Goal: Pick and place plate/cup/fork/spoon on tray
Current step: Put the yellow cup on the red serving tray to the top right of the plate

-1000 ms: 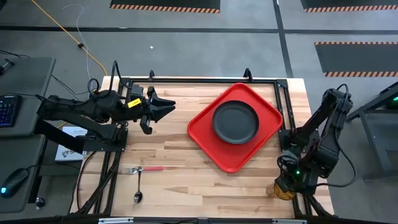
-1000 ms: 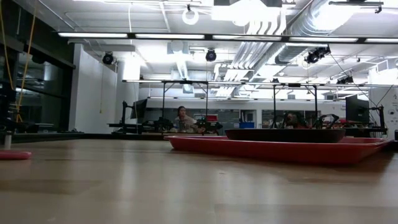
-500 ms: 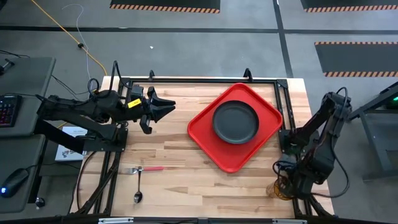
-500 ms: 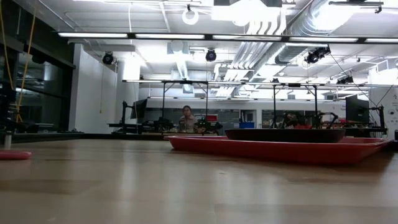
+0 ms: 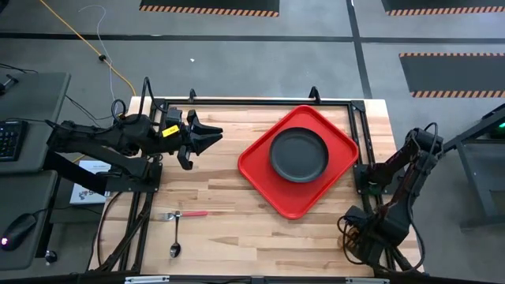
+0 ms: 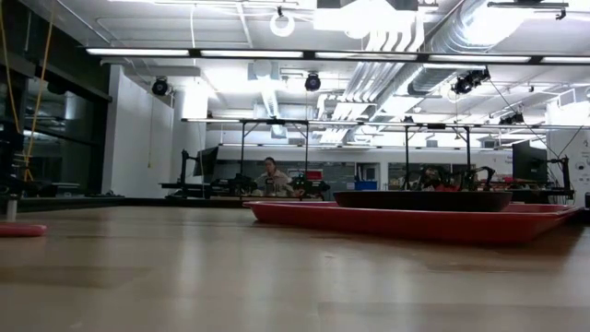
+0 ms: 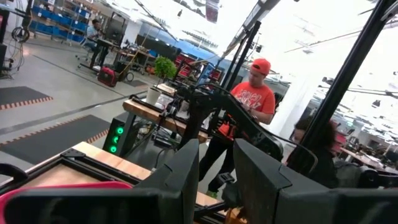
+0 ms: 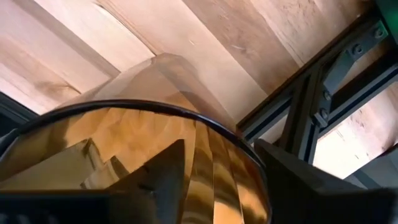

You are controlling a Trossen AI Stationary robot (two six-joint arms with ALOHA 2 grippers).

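The right end effector [image 5: 359, 241] is lowered over the tabletop's [image 5: 229, 205] near right corner, the arm folded down so that in the high view it hides the cup almost completely. The right wrist view fills with the amber ribbed cup [image 8: 155, 162], one dark finger inside its rim and one outside, the jaws straddling the wall; whether they press it I cannot tell. The left end effector [image 5: 211, 136] hangs level above the tabletop's far left part, fingers narrowly parted and empty. The plate [image 5: 299, 155] sits on the tray [image 5: 260, 173]. The fork [image 5: 183, 214] and spoon [image 5: 175, 241] lie near the left front, well apart from the tray.
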